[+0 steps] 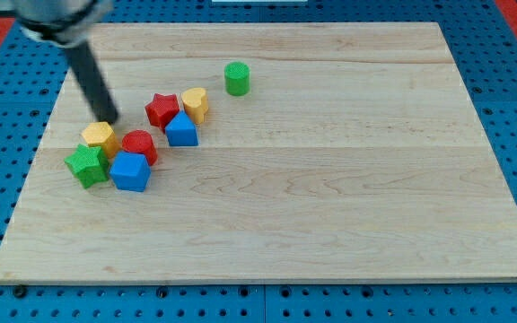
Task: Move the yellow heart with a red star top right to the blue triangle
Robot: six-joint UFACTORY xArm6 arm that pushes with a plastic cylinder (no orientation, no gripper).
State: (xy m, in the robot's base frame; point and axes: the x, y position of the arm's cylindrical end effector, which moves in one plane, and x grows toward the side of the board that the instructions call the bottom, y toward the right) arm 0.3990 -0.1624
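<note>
The yellow heart (196, 103) sits in the upper left part of the wooden board, touching the red star (161, 109) on its left. The blue triangle (181, 130) lies just below both, touching them. My tip (109, 117) is left of the red star, right above the yellow hexagon (100, 136), well left of the yellow heart. The dark rod slants up to the view's top left.
A red round block (139, 145), a blue cube (131, 171) and a green star (86, 165) cluster with the yellow hexagon at the left. A green cylinder (236, 78) stands alone above right of the heart. The wooden board (330, 179) lies on blue pegboard.
</note>
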